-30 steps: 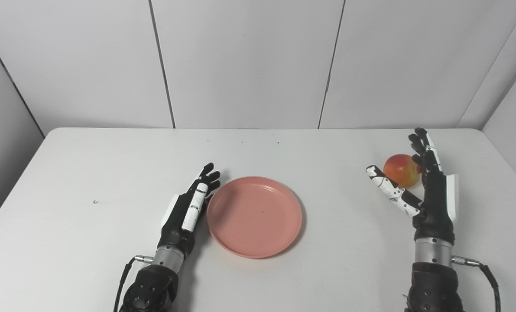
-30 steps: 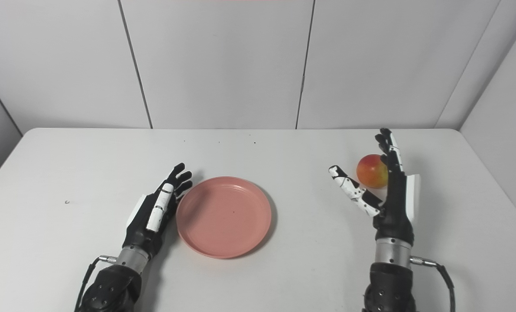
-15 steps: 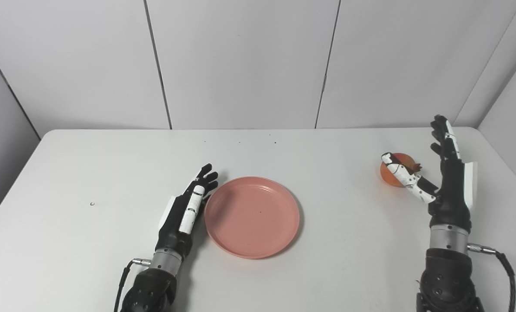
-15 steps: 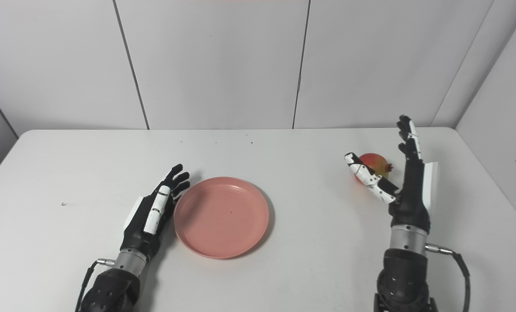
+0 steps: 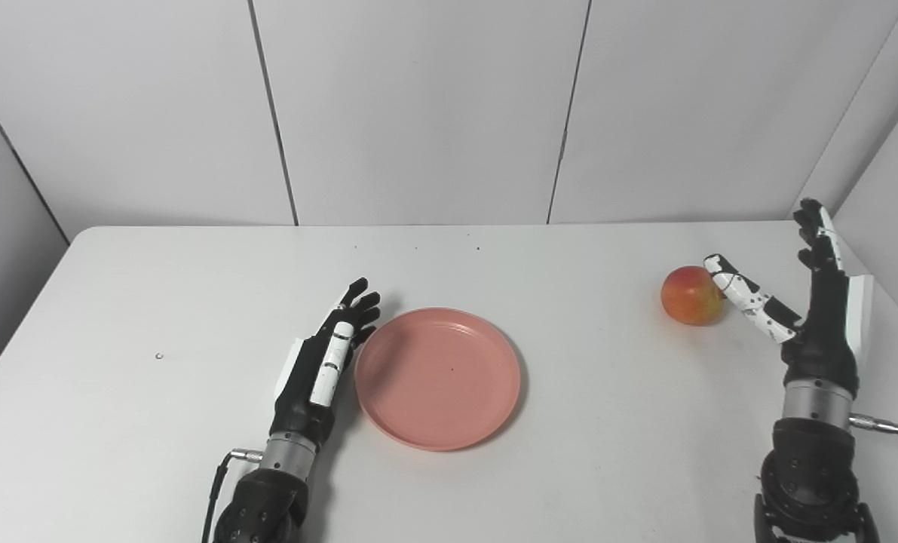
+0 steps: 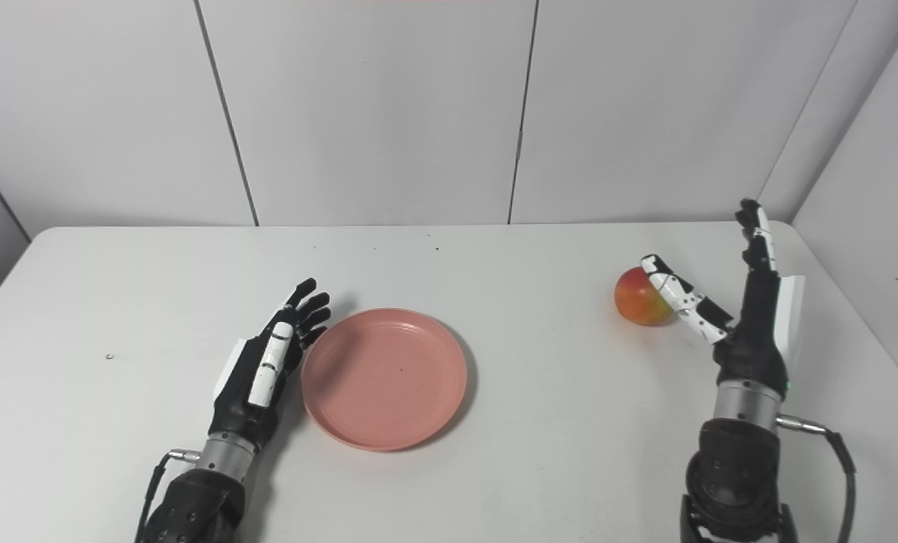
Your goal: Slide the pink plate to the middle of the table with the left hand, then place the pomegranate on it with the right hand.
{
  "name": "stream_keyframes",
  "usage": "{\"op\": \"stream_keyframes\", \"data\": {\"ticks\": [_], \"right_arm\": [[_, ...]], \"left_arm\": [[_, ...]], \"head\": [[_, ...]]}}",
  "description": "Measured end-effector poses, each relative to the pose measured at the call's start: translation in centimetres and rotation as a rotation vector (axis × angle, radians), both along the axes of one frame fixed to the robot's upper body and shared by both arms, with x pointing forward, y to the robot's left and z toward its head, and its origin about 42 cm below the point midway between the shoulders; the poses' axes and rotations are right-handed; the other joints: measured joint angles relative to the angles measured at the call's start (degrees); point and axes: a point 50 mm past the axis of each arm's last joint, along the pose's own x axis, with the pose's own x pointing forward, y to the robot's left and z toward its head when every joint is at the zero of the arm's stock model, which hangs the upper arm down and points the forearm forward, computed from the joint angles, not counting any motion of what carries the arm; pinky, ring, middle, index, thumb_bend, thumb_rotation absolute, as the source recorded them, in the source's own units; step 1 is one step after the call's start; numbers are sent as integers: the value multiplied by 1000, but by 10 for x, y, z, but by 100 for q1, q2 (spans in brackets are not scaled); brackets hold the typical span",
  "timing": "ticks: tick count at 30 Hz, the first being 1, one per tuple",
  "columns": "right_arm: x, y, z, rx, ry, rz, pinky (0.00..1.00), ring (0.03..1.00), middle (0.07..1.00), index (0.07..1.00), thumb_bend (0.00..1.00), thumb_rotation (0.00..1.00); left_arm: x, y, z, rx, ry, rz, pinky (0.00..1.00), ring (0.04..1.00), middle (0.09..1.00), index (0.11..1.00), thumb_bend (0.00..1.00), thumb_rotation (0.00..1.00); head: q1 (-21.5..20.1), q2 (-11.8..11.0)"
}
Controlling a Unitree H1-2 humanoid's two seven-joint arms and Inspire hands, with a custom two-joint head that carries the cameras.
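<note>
The pink plate (image 5: pixel 439 375) lies flat near the middle of the white table (image 5: pixel 154 302). My left hand (image 5: pixel 324 363) rests open on the table, its fingers straight along the plate's left rim. The pomegranate (image 5: pixel 691 295), red and yellow, sits on the table at the right. My right hand (image 5: pixel 814 317) stands upright and open just right of the fruit. Its thumb reaches to the fruit's right side and its fingers point up, apart from it. The fruit also shows in the right eye view (image 6: pixel 641 296), as does the right hand (image 6: pixel 750 320).
Grey wall panels stand behind the table and close by on the right (image 5: pixel 893 188). The table's right edge runs just beyond my right hand. A tiny speck (image 5: pixel 159 355) lies on the left of the table.
My right hand has moved right, from around the pomegranate to its right side, staying open. The fruit has stayed in place. The left hand and plate have not moved. The camera shifted slightly.
</note>
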Motion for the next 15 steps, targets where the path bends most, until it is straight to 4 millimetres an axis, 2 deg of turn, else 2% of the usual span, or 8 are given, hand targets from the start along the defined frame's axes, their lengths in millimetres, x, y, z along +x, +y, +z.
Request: {"op": "stream_keyframes", "data": {"ticks": [7,9,15], "right_arm": [[1,-1,-2,7,10,-1,883,912,889,892,656,451],[1,-1,-3,8,21,-7,890,916,892,896,660,476],[2,-4,-3,2,34,-11,901,918,891,898,680,470]], "left_arm": [[7,5,3,-86,-16,24,906,924,921,911,408,1000],[9,6,3,-94,-14,23,915,926,924,915,404,1000],[9,6,2,-79,-8,22,913,925,927,926,409,1000]], "head": [[-26,-9],[-26,-9],[-35,-9]]}}
